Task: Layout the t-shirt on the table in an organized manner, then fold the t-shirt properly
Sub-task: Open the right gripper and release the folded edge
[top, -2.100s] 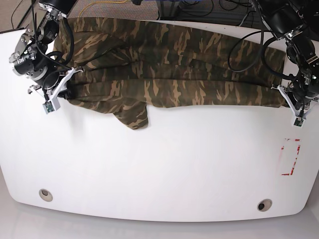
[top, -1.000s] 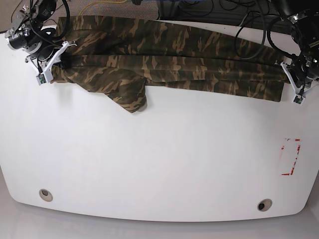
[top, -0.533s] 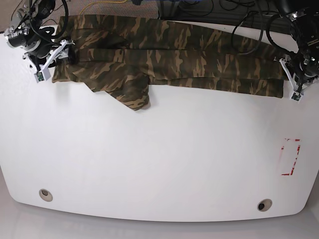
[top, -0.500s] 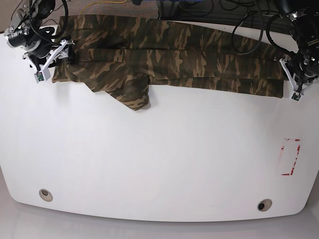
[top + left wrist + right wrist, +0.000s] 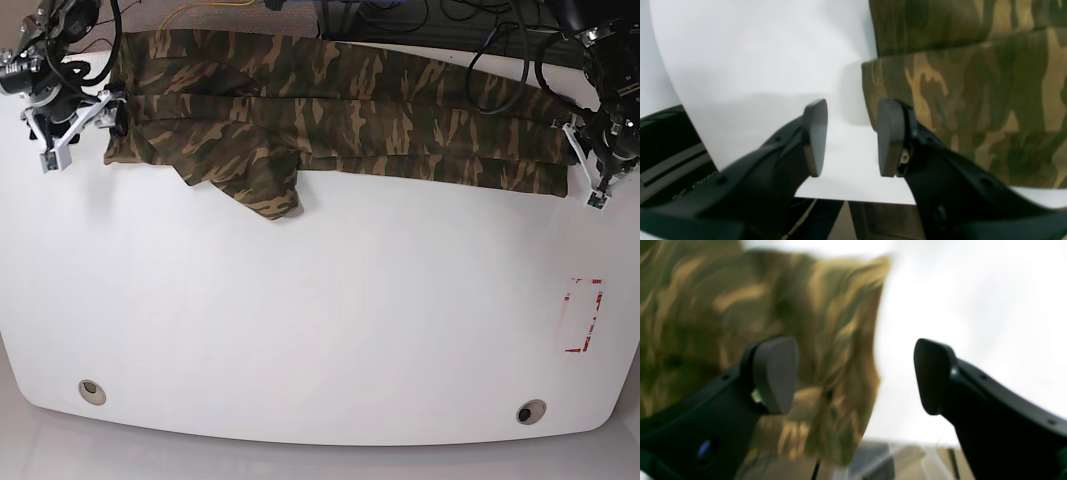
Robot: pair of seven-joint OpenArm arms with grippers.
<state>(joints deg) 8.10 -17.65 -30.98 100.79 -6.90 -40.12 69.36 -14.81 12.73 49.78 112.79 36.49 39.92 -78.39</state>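
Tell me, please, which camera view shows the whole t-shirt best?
The base view: the t-shirt lies there in a long band along the table's far edge, one sleeve poking forward. The left wrist view gives only its folded end layers, sharp; the right wrist view gives one blurred edge of the cloth.

1. Left wrist view – faint raised lettering on the black arm housing [image 5: 690, 186], bottom left; starts approx. "Ope", rest too dim and cut off to read.
2. Base view – red-and-white tape mark [image 5: 583, 316] on the table [image 5: 320, 330], right side; a box outline only, no letters or nos. legible.
3. T-shirt [image 5: 330, 110] – camo print only, no logo or tag text visible.
4. Right wrist view – blurred, nothing readable.
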